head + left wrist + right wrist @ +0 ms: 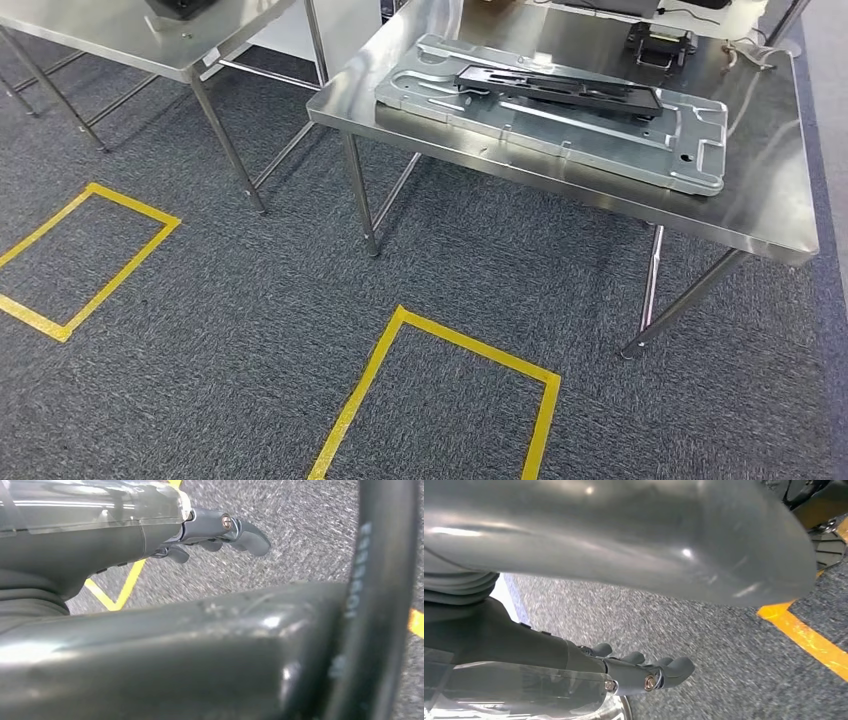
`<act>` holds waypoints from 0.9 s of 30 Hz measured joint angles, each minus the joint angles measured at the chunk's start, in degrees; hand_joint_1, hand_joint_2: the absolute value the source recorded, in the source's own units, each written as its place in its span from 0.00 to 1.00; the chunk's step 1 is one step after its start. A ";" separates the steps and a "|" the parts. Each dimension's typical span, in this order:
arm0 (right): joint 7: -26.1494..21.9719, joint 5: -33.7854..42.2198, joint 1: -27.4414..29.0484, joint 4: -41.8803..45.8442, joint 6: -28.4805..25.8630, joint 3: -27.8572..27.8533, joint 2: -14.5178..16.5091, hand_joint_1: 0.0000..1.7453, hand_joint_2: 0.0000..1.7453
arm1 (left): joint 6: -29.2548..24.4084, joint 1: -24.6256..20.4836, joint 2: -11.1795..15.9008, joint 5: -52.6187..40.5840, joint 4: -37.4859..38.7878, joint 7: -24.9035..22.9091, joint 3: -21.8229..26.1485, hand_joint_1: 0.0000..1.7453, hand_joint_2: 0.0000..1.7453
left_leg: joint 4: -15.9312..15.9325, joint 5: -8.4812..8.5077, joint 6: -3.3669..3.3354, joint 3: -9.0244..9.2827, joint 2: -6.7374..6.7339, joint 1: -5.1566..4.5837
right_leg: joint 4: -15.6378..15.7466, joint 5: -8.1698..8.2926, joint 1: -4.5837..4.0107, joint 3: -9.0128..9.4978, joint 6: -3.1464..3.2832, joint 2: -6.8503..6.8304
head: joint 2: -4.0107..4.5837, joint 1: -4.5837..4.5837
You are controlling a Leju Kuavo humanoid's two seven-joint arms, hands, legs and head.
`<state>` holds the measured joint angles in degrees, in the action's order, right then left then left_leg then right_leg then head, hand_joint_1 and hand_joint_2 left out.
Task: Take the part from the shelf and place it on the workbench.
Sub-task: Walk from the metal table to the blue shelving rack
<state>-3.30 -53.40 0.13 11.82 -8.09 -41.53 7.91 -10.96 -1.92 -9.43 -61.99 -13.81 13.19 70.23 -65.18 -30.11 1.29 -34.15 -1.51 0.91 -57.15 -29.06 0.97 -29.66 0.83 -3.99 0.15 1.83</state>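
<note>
Standing on grey carpet (pixel 250 330), the steel workbench (pixel 770 215) carries a large flat grey metal plate (pixel 560 125), and on that plate lies the part (pixel 560 88), a long black frame set lengthwise along it. Behind these, near the bench's far edge, sits a small black device (pixel 660 42) with a cable beside it. A second steel table (pixel 120 40) stands to the left, well apart from the bench, with a dark object at its far edge, too cropped to identify. Two yellow tape rectangles mark the carpet: one (pixel 95 255) at the left, one (pixel 440 395) in front of the bench.

The left hand (pixel 220 532) hangs over the carpet, near a yellow tape line. It holds nothing; its fingers (pixel 252 537) lie loosely extended and slightly curled, with small gaps between them.

The right hand (pixel 644 672) likewise hangs above carpet, a yellow tape strip (pixel 809 637) well to its side. It grips nothing; its fingers (pixel 679 667) are gently bent and a little apart. Neither hand touches the part or the bench.
</note>
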 joint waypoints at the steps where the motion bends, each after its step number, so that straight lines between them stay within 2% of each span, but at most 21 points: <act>1: 0.02 0.00 -0.03 0.00 0.00 -0.02 0.01 0.00 0.00 | 0.23 -0.08 0.01 -0.07 0.01 0.37 0.00 0.00 0.00 | 3.63 1.13 -0.30 1.91 -1.11 -0.13 | -0.12 -0.16 -0.13 0.12 -0.29 -0.52 | 0.00 -0.01; 2: -0.01 0.00 -0.06 0.00 0.00 -0.03 0.01 0.00 0.00 | 0.45 -0.16 -0.01 -0.15 0.01 0.73 0.00 0.00 0.00 | 5.98 1.67 -0.68 3.05 -1.92 -0.30 | -0.22 -0.27 -0.27 0.23 -0.59 -0.99 | 0.00 -0.01; 3: -0.07 -0.01 -0.13 0.00 0.00 -0.05 0.01 0.00 0.00 | 0.62 -0.20 -0.03 -0.25 0.02 1.05 0.00 0.00 0.00 | 6.93 1.65 -1.07 3.36 -2.30 -0.49 | -0.27 -0.35 -0.43 0.32 -0.90 -1.45 | 0.00 -0.02; 5: -0.30 -0.03 -0.40 0.00 0.00 -0.08 0.01 0.00 0.00 | 0.78 -0.10 -0.10 -0.37 0.06 1.55 0.00 0.00 0.00 | 7.08 1.83 -1.88 3.23 -1.20 -0.60 | -0.24 -0.46 -0.48 0.51 -1.58 -2.21 | 0.00 -0.01; 6: -0.44 -0.04 -0.52 0.00 0.00 -0.09 0.00 0.00 0.00 | 0.86 -0.06 -0.21 -0.40 0.09 1.77 0.00 0.00 0.00 | 7.30 2.04 -2.28 3.29 -0.71 -0.53 | -0.53 -0.83 -0.38 0.52 -1.94 -1.74 | 0.00 -0.02; 8: -0.64 -0.12 -0.57 0.00 0.06 -0.11 -0.01 0.00 0.00 | 1.09 -0.11 -0.42 -0.42 0.13 2.19 0.00 0.00 0.00 | 7.75 2.57 -3.11 3.38 0.25 -0.29 | -3.88 -3.35 -0.14 -0.85 -2.44 0.74 | 0.00 -0.03; 9: -0.66 -0.40 -0.54 0.00 0.10 -0.11 -0.01 0.00 0.00 | 1.28 -0.20 -0.52 -0.47 0.14 2.40 0.00 0.00 0.00 | 7.77 2.72 -3.36 3.21 0.73 -0.32 | -7.27 -5.34 -0.06 -2.40 -2.55 2.26 | 0.00 -0.03; 10: -0.65 -0.89 -0.53 0.00 0.13 -0.10 0.00 0.00 0.00 | 1.50 -0.29 -0.55 -0.60 0.15 2.56 -0.01 0.00 0.00 | 7.75 2.81 -3.54 3.04 1.28 -0.37 | -11.15 -7.22 -0.05 -4.30 -2.60 3.12 | 0.00 -0.02; 11: -0.61 -1.54 -0.53 0.00 0.14 -0.04 0.00 0.00 0.00 | 1.76 -0.36 -0.57 -0.87 0.15 2.64 -0.02 0.00 0.00 | 7.71 2.86 -3.61 2.93 1.92 -0.43 | -14.37 -8.32 -0.05 -5.93 -2.64 3.49 | 0.00 -0.02; 12: -0.60 -2.27 -0.55 0.00 0.14 0.07 -0.01 0.00 0.00 | 2.07 -0.41 -0.59 -1.34 0.17 2.56 -0.09 0.00 0.00 | 7.65 2.88 -3.64 2.89 2.61 -0.49 | -15.99 -8.30 -0.06 -6.84 -2.64 3.65 | 0.00 -0.02; 13: -0.63 -2.91 -0.58 0.00 0.15 0.26 -0.06 0.00 0.00 | 2.36 -0.43 -0.60 -1.91 0.18 2.32 -0.21 0.00 0.00 | 7.56 2.87 -3.62 2.91 3.35 -0.52 | -15.31 -7.00 -0.06 -6.68 -2.57 3.78 | 0.00 -0.02; 14: -0.67 -3.47 -0.62 0.00 0.21 0.48 -0.17 0.00 0.00 | 2.61 -0.45 -0.63 -2.51 0.20 2.06 -0.36 0.00 0.00 | 7.44 2.84 -3.57 2.97 4.10 -0.53 | -12.61 -4.83 -0.06 -5.58 -2.42 4.09 | 0.00 -0.02; 16: -0.76 -4.20 -0.71 0.00 0.19 0.87 -0.61 0.00 0.00 | 3.03 -0.56 -0.79 -3.43 0.23 1.84 -0.72 0.00 0.00 | 7.02 2.67 -3.27 2.86 5.42 -0.61 | -5.18 -0.96 -0.02 -2.53 -1.92 6.08 | 0.00 -0.02; 17: -1.00 -4.22 -0.79 0.00 0.03 0.97 -0.84 0.00 0.00 | 3.21 -0.67 -0.89 -3.66 0.25 2.04 -0.87 0.00 0.00 | 6.82 2.64 -2.99 2.64 5.99 -0.62 | -2.73 -0.14 -0.02 -1.57 -1.71 7.02 | 0.00 -0.02; 18: -1.44 -3.89 -0.92 0.01 -0.24 0.99 -1.07 0.00 0.00 | 3.39 -0.76 -0.98 -3.73 0.27 2.39 -1.02 0.00 0.00 | 6.68 2.65 -2.64 2.35 6.49 -0.57 | -1.49 -0.01 -0.08 -1.15 -1.53 7.68 | 0.00 -0.02; 20: -2.72 -2.78 -1.30 0.02 -0.67 0.80 -1.34 0.00 0.00 | 3.60 -0.84 -1.09 -3.55 0.28 3.20 -1.19 0.00 0.00 | 6.72 2.88 -1.87 1.89 7.48 -0.41 | -1.09 -0.08 -0.15 -1.09 -1.20 7.21 | 0.00 -0.02; 21: -3.48 -2.22 -1.48 0.02 -0.76 0.66 -1.44 0.00 0.00 | 3.60 -0.82 -1.12 -3.33 0.28 3.55 -1.22 0.00 0.00 | 6.54 2.77 -1.55 1.74 7.32 -0.38 | -0.83 0.07 -0.07 -0.99 -0.90 6.64 | 0.00 -0.02; 23: -4.82 -1.58 -1.60 0.02 -0.78 0.30 -1.54 0.00 0.00 | 3.52 -0.87 -1.18 -2.81 0.28 3.90 -1.25 0.00 0.00 | 3.88 0.97 -1.02 0.52 5.31 -0.46 | -0.29 0.32 0.21 -0.74 -0.17 5.33 | 0.00 -0.01; 25: -5.52 -1.43 -1.48 0.02 -0.72 -0.05 -1.58 0.00 0.00 | 3.46 -1.09 -1.27 -2.36 0.29 3.74 -1.25 0.00 0.00 | -3.15 -2.83 -0.59 -2.73 2.84 -0.34 | -0.17 0.31 0.12 -0.68 0.24 3.88 | 0.00 0.00; 26: -5.47 -1.48 -1.44 0.02 -0.69 -0.17 -1.59 0.00 0.00 | 3.46 -1.19 -1.34 -2.25 0.30 3.43 -1.25 0.00 0.00 | -6.80 -4.32 -0.38 -4.46 2.35 -0.23 | -0.19 0.26 0.05 -0.69 0.29 3.12 | 0.00 -0.01; 27: -5.20 -1.52 -1.43 0.02 -0.67 -0.24 -1.57 0.00 0.00 | 3.46 -1.21 -1.38 -2.23 0.31 2.92 -1.25 0.00 0.00 | -9.18 -4.95 -0.22 -5.55 2.07 -0.17 | -0.21 0.22 0.00 -0.67 0.30 2.38 | 0.00 -0.01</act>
<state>-8.49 -54.92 -1.30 11.85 -8.76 -41.77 6.33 -7.50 -3.13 -10.81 -64.22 -13.50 16.12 68.98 -74.35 -35.06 1.07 -39.70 0.56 0.75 -57.36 -28.84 0.97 -30.34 1.13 -1.61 0.15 1.82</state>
